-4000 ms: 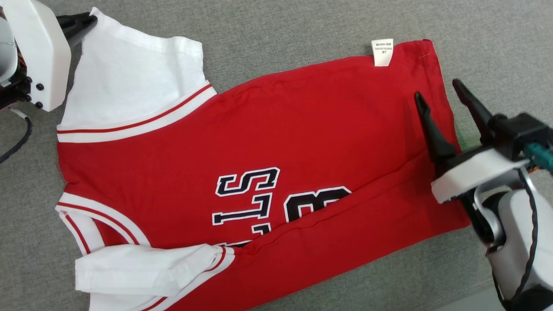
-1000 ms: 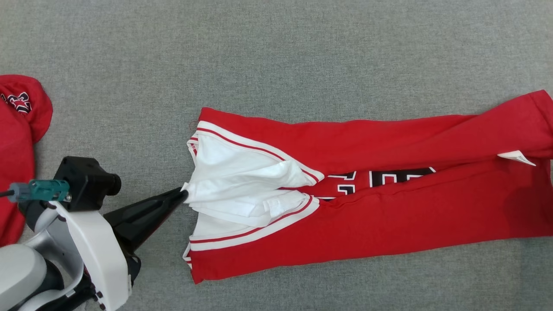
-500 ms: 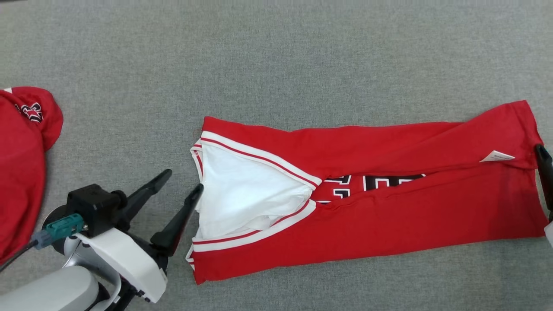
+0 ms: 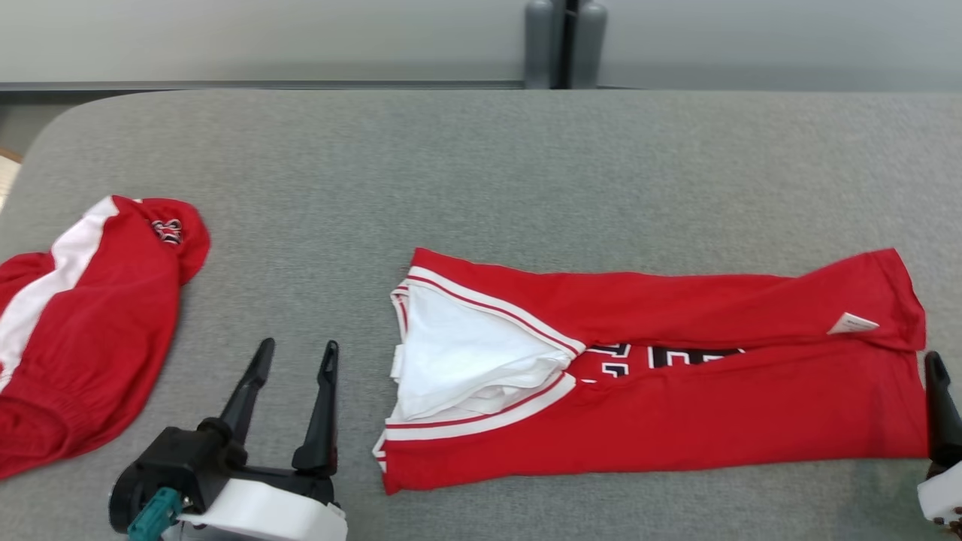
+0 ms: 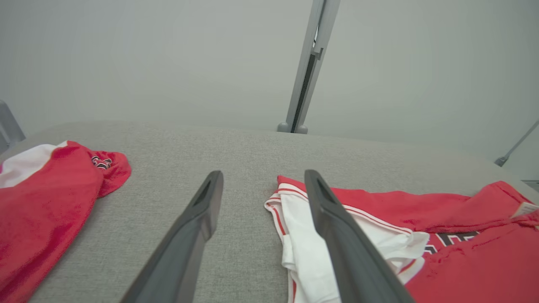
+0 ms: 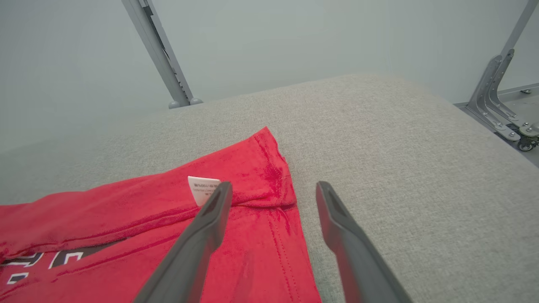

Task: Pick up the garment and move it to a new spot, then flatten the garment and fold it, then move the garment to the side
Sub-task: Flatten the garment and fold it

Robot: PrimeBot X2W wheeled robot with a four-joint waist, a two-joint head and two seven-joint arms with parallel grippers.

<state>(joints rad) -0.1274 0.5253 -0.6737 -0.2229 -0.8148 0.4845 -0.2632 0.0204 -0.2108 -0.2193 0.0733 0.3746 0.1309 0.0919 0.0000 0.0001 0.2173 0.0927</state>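
The garment (image 4: 676, 421), a red jersey with white sleeves and trim, lies on the grey table (image 4: 481, 165), folded into a long band with a white label (image 4: 851, 324) near its right end. My left gripper (image 4: 297, 347) stands open just left of the white sleeve end, touching nothing. In the left wrist view the left gripper (image 5: 264, 174) is open, with the garment (image 5: 463, 261) off its right finger. My right gripper (image 6: 273, 187) is open over the garment's hem corner (image 6: 269, 176), holding nothing. One of its fingers (image 4: 938, 402) shows at the head view's right edge.
A second red and white garment (image 4: 90, 323) lies bunched at the table's left edge. A grey post (image 4: 564, 41) stands behind the far edge. Metal brackets (image 6: 497, 101) sit beyond the table's right end. Bare grey cloth stretches behind the jersey.
My left gripper has let go of the white sleeve, opened and drawn back to the left. The sleeve has settled flat. The head camera has tilted up, bringing the table's far edge into view.
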